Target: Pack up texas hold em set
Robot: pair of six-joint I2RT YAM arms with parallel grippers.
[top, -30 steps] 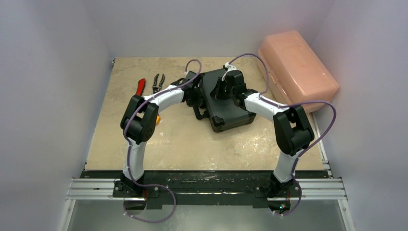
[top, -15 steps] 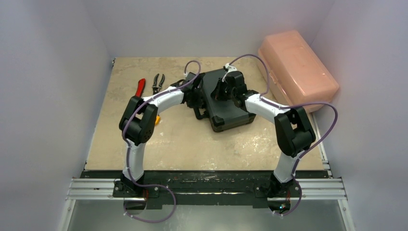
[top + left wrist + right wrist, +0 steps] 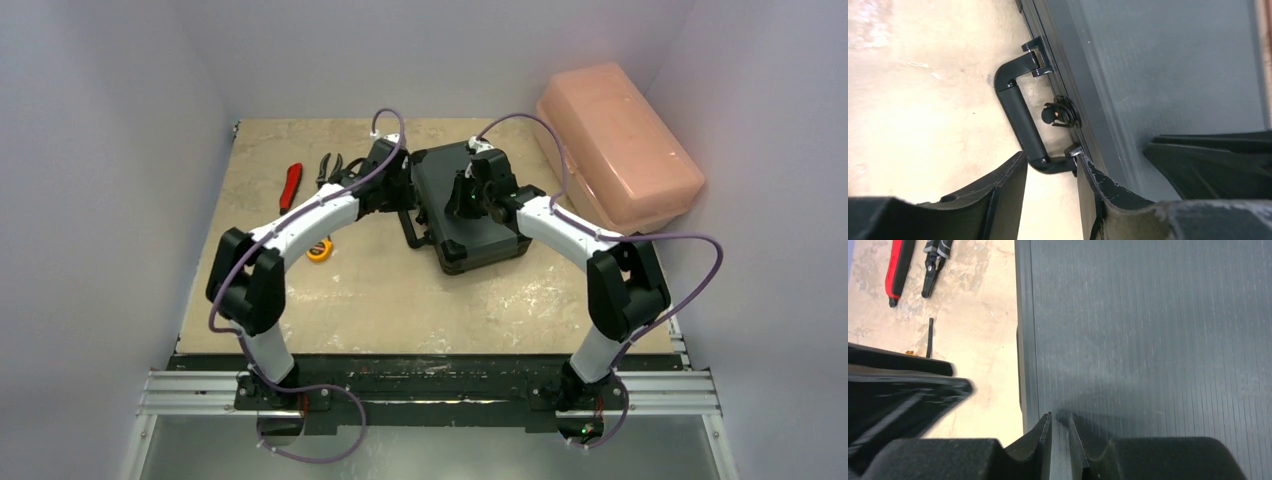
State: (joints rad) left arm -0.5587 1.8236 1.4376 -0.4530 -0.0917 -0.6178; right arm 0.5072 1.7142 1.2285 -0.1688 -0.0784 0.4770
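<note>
**Position.** The black case (image 3: 470, 242) lies closed near the middle of the surface (image 3: 400, 300), with its handle (image 3: 1020, 120) turned toward the left arm. No chips, cards, buttons or die are seen outside it in any view, so packing is judged to be almost complete.

**Claws.** The left claw (image 3: 1051, 157) is moderately parted. The near end of the handle lies between its tips, and nothing is gripped. The right claw (image 3: 1059, 417) is held over the ribbed lid, with only a narrow slit between its jaws and nothing in it.

**Step in hand.** Withdrawing the hands from the closed case is judged to be the current step. The left tips should be kept clear of the handle hinge so that the case is not dragged.

**Views compared.**
- The latch and the handle brackets are shown only by the left wrist view. Whether the latch is engaged cannot be told.
- The lid texture, the pliers (image 3: 935, 260) and a red-handled tool (image 3: 898, 267) are shown by the right wrist view.
- The pink box (image 3: 620, 140) and the yellow tape measure (image 3: 320, 249), both well apart from the case, are seen clearly only from above.
</note>
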